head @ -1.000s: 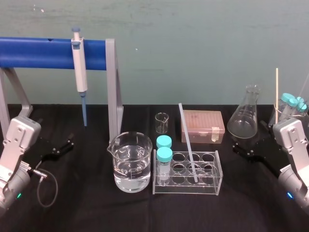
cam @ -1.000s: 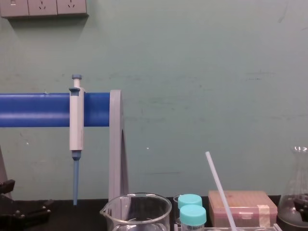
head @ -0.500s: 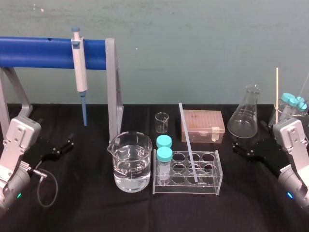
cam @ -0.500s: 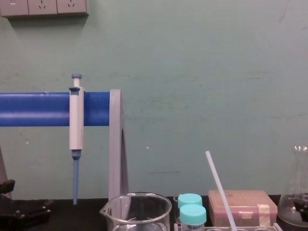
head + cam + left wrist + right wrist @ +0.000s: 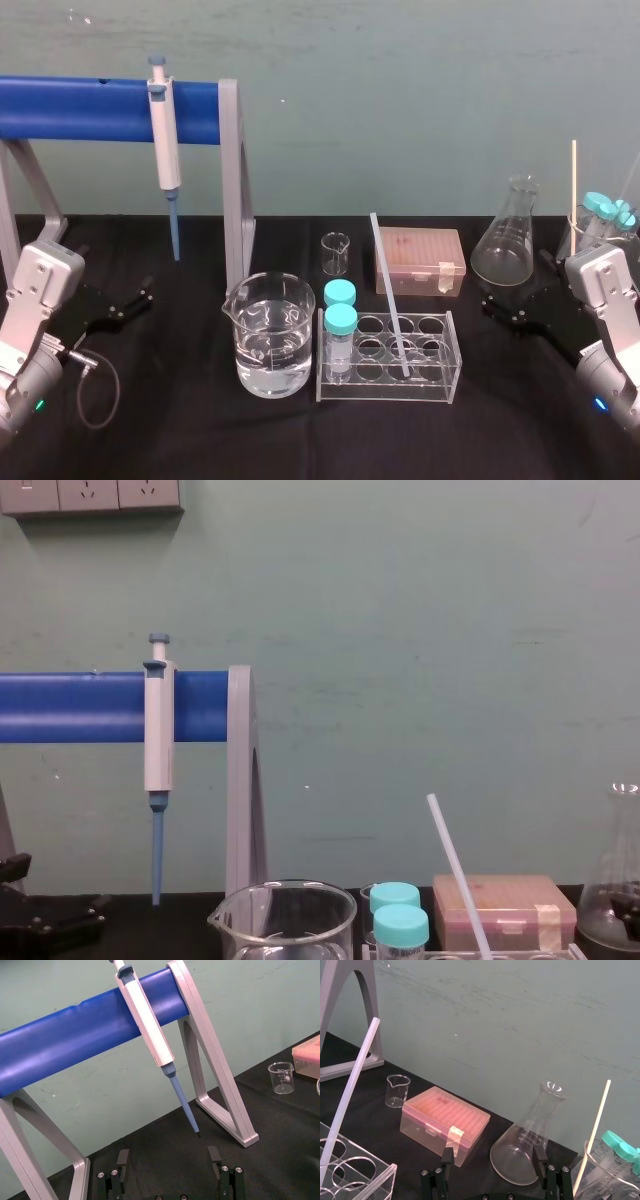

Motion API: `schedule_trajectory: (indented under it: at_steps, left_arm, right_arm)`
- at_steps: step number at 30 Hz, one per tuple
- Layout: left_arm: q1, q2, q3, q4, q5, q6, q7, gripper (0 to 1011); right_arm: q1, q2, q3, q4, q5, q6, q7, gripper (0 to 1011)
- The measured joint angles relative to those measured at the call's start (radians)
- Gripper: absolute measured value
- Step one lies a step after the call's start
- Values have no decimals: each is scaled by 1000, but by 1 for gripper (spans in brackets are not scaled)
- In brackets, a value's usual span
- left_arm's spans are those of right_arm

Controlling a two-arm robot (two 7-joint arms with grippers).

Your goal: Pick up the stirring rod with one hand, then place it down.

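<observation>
Doubly risking upset: holding left gripper [image 5: 130, 303] and right gripper [image 5: 501, 311] wide open at the sides; tugging the stirring rod [image 5: 388, 295], leaning in the tube rack [image 5: 385, 388], sideways and toppling rack or vials [image 5: 340, 336].

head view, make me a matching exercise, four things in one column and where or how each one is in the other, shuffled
Things:
1. stirring rod
2. pipette
3. large beaker
4. right gripper

Places or states:
A. hanging from the blue bar
B. open, close to the conical flask
C. leaning with its lower end in the clear rack
D. holding clear liquid, next to the rack on the robot's left

Pairs: 1-C, 2-A, 3-D, 4-B

The left gripper sits open at the table's left side, close to the hanging pipette.
</observation>
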Motion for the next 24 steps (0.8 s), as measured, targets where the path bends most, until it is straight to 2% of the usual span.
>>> schedule_trajectory:
  at_steps: [24]
  left_arm:
    - [0,0,0,0,0,0,0,1000]
  right_arm:
    - [0,0,0,0,0,0,0,1003]
